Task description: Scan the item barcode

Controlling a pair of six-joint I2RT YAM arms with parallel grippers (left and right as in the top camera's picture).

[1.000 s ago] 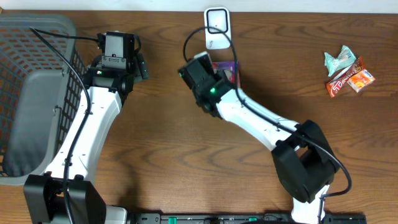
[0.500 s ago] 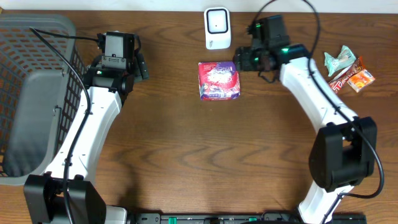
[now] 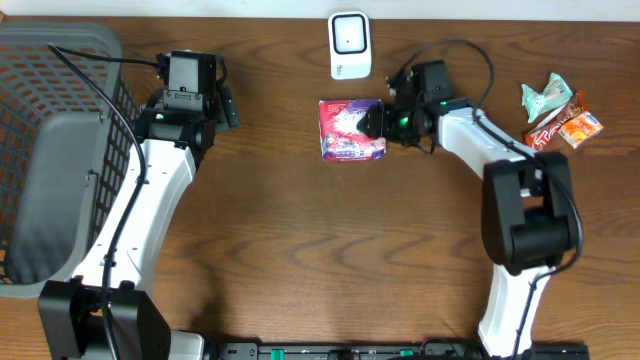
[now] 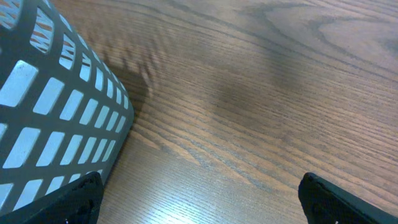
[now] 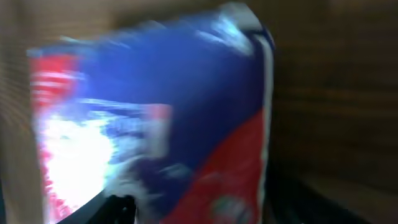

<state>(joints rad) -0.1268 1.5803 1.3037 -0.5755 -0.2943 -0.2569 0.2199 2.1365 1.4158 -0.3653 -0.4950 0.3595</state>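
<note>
The item, a purple, red and blue snack packet (image 3: pixel 350 130), lies flat on the table just below the white barcode scanner (image 3: pixel 350 45). My right gripper (image 3: pixel 384 122) is low at the packet's right edge. In the right wrist view the blurred packet (image 5: pixel 155 118) fills the space between the dark fingers (image 5: pixel 119 208), and the blur hides whether they press on it. My left gripper (image 3: pixel 228 104) hovers far to the left with its jaws wide apart over bare wood (image 4: pixel 199 202), holding nothing.
A grey slatted basket (image 3: pixel 50 150) fills the left side, and its wall (image 4: pixel 56 106) is close to my left gripper. Three small snack packets (image 3: pixel 558 115) lie at the far right. The right arm's cable loops near the scanner.
My right gripper has come down and left from beside the scanner to the packet's right edge. The packet has stayed in place. The left arm has not moved.
</note>
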